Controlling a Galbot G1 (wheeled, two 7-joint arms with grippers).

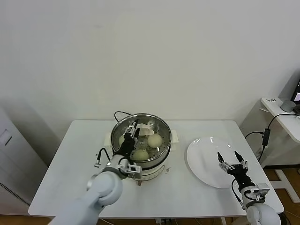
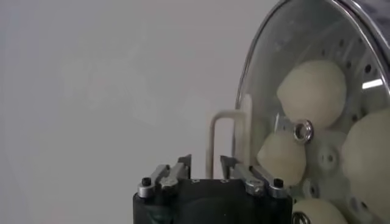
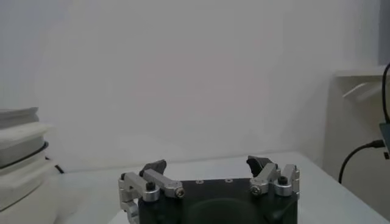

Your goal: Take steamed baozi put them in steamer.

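The steamer (image 1: 161, 126) is a shiny steel basket on a white cooker base at the middle of the table. Several cream-white steamed baozi lie on its perforated floor, one at the right (image 1: 155, 139) and one at the front (image 1: 139, 154). My left gripper (image 1: 133, 127) hangs over the basket's left half, open, with the lid's cream handle between its fingers. In the left wrist view the left gripper (image 2: 206, 163) sits over the steamer, with baozi (image 2: 311, 91) beyond it. My right gripper (image 1: 230, 161) waits open above the plate (image 1: 206, 159); the right wrist view shows this gripper (image 3: 207, 164) empty.
A flat white plate lies right of the steamer. A black cord (image 1: 119, 113) runs behind the cooker. The lid's cream handle (image 2: 222, 137) stands between my left jaws. A side desk (image 1: 286, 112) with cables stands past the table's right edge.
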